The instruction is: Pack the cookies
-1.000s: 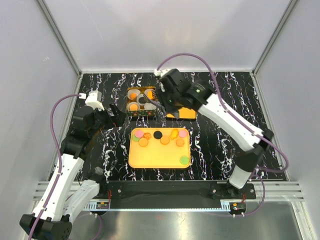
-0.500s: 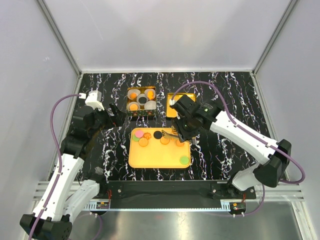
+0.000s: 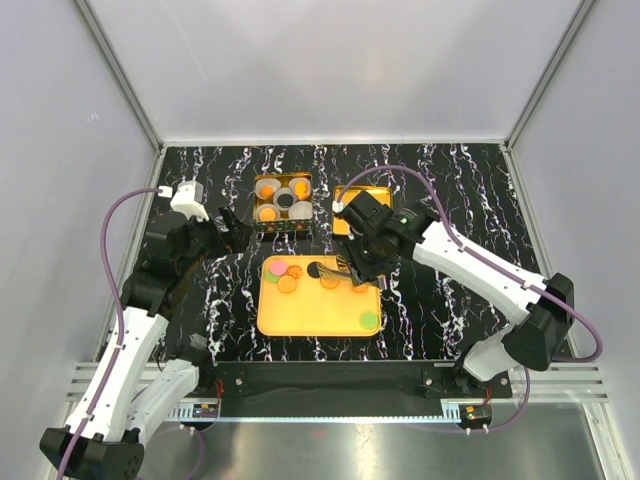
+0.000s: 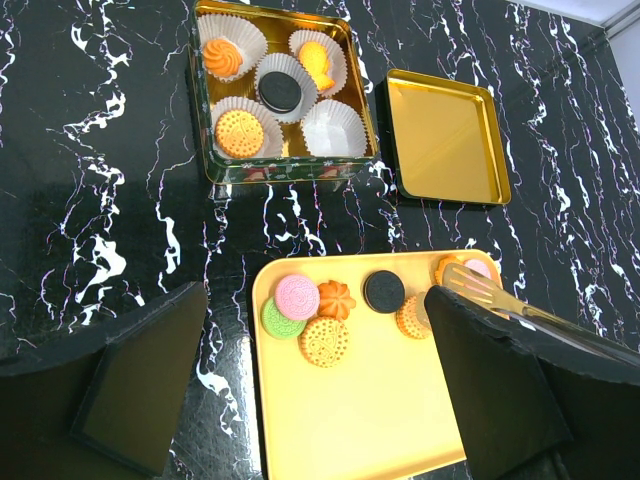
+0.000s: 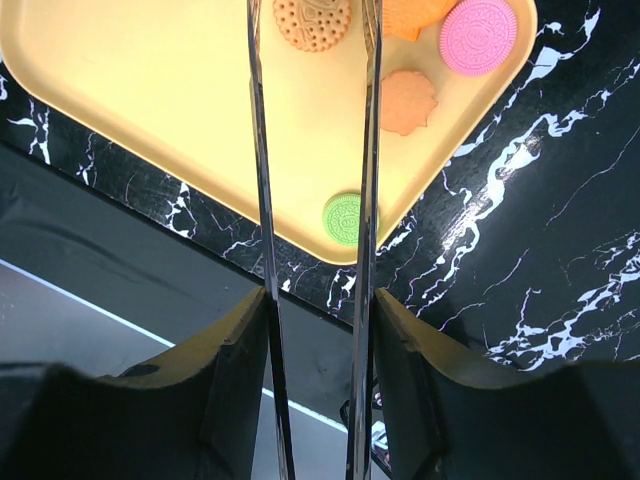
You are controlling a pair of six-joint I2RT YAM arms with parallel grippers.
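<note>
The cookies (image 4: 384, 291) lie in two places on the black marble table (image 4: 100, 200). Most are spread along the far edge of the yellow tray (image 4: 350, 420) near the middle, with one green cookie (image 5: 345, 218) apart by the tray's near right corner. Four more sit in white paper cups (image 4: 330, 128) inside the tin (image 4: 290, 172) beyond the tray, and the tin's gold lid (image 4: 445, 135) lies just right of it. The right gripper (image 3: 358, 262) is clamped around metal tongs (image 5: 262, 200), whose two blades stand apart. Their tips are over the tray's far right part, by a round tan cookie (image 5: 312, 22); whether they touch it cannot be told. The left gripper (image 3: 233, 228) hangs over the table left of the tray, its fingers (image 4: 140, 390) spread wide with nothing between them.
</note>
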